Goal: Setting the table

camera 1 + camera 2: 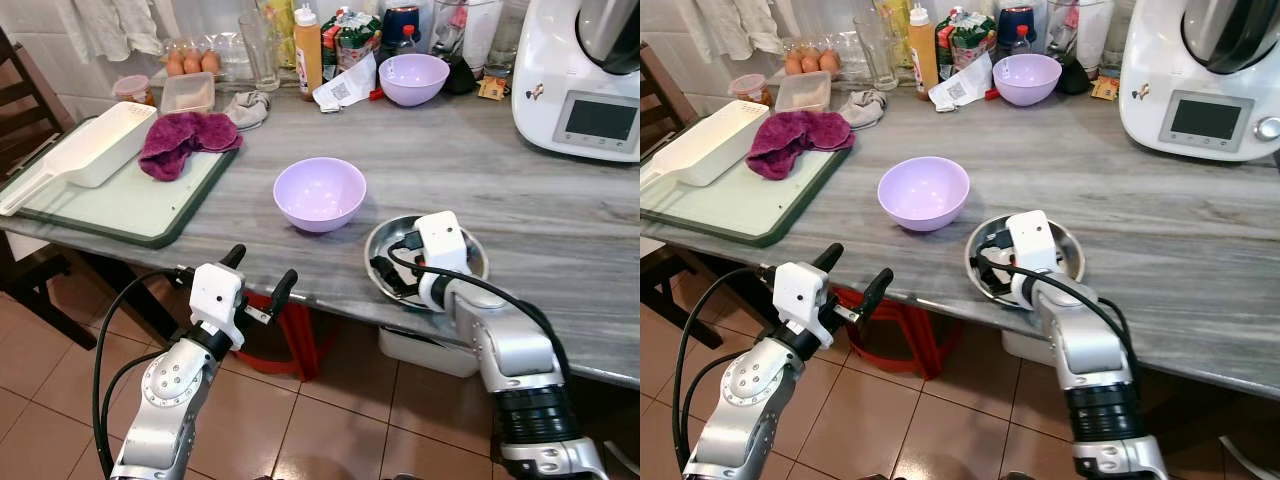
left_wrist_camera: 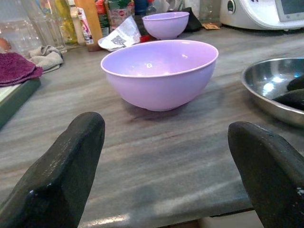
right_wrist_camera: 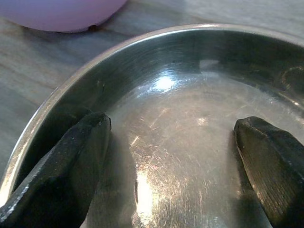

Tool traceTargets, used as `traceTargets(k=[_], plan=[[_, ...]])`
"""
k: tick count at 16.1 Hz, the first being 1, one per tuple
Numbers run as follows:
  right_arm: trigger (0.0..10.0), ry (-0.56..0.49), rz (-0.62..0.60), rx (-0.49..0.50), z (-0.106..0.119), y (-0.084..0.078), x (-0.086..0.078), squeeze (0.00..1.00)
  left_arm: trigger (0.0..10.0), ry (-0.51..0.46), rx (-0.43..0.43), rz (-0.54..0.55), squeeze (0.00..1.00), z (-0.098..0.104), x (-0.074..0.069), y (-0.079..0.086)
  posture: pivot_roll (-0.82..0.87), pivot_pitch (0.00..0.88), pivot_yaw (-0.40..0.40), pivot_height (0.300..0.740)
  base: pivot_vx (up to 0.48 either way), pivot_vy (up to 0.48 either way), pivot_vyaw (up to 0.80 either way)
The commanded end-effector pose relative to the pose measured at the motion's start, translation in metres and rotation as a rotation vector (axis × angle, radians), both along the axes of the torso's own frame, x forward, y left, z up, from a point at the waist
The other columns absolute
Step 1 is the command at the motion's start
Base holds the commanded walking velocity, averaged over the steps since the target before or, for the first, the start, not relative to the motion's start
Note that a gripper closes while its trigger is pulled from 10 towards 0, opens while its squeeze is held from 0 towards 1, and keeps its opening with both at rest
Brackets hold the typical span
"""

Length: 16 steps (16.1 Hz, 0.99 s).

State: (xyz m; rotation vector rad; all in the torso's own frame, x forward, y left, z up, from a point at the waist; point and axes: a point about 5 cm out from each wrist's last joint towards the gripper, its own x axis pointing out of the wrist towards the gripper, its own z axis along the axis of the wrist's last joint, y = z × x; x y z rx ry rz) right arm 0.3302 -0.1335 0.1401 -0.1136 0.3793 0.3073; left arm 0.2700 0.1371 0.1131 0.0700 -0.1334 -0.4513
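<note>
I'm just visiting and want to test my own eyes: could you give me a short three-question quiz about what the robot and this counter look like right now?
1. True or false: the right gripper has its fingers inside the steel bowl.
2. How many purple bowls stand on the counter? A) one B) two C) three
3. Fill in: the left gripper, fingers spread, hovers at the counter's edge, pointing at the ____ purple bowl.

Key
1. True; the right wrist view shows both fingers over the steel bowl's bottom.
2. B: the near purple bowl beside the steel bowl, and the far purple bowl among the bottles at the back.
3. near.
</note>
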Motion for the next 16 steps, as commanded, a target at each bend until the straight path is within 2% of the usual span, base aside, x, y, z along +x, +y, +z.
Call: traceTargets(k=[1, 2, 5, 9, 16], plan=[[10.0, -0.001, 0.001, 0.008, 0.000, 0.004, 0.003, 0.60, 10.0, 0.022, 0.014, 0.009, 0.00, -0.004, -0.002, 0.004, -0.14, 0.130, 0.088, 0.740, 0.000, 0.000, 0.00], [10.0, -0.006, 0.007, 0.006, -0.001, 0.007, 0.006, 0.51, 10.0, 0.023, 0.015, 0.010, 0.00, -0.005, -0.002, 0.003, -0.13, 0.132, 0.088, 0.740, 0.000, 0.000, 0.00], [10.0, -0.020, 0.001, -0.004, -0.001, 0.010, 0.014, 0.44, 10.0, 0.024, 0.015, 0.012, 0.00, -0.004, -0.002, 0.003, -0.13, 0.135, 0.087, 0.740, 0.000, 0.000, 0.00], [10.0, -0.037, 0.002, 0.015, 0.003, 0.016, 0.026, 0.44, 10.0, 0.028, 0.017, 0.013, 0.00, -0.005, -0.004, 0.003, -0.12, 0.139, 0.088, 0.740, 0.000, 0.000, 0.00], [10.0, -0.052, 0.062, 0.039, 0.002, 0.040, 0.034, 0.43, 10.0, 0.031, 0.020, 0.010, 0.00, -0.005, -0.004, 0.002, -0.11, 0.139, 0.089, 0.740, 0.000, 0.000, 0.00]])
